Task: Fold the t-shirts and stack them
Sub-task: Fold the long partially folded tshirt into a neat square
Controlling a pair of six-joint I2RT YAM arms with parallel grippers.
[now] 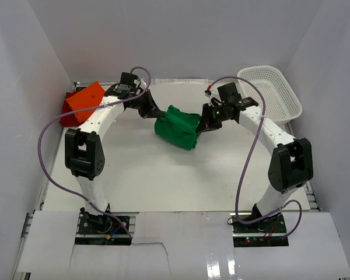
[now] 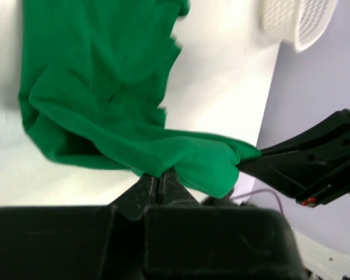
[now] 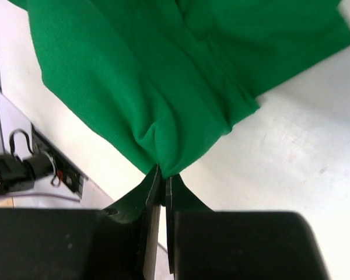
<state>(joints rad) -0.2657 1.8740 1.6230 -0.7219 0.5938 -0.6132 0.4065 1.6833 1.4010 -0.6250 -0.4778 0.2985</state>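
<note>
Both my grippers are clenched on the green shirt (image 1: 178,129), which hangs bunched between them at the centre of the top view, its lower part hanging above the bench (image 1: 163,186). My left gripper (image 2: 158,179) nips a fold along the shirt's near edge, and my right gripper (image 3: 161,174) nips a gathered corner.

The holds are what worry me. Each pinch takes only a small tuck of cloth right at the fingertips. If I pull my arms apart sharply to spread the shirt, one tuck could slide out and that side would drop in a heap.

The cloth is also crumpled where I hold it. I cannot tell whether I have one layer or several, and if it is several, the shirt will open twisted instead of flat and the fold will come out crooked.

In the left wrist view my right gripper sits just beside my left one's hold, at the right of the frame. A careless turn of either wrist could knock them together.

The orange shirt (image 1: 84,99) lies over the dark red shirt (image 1: 66,115) at the upper left of the top view, near my left arm. A wide sweep that way could shove that pile askew.
</note>
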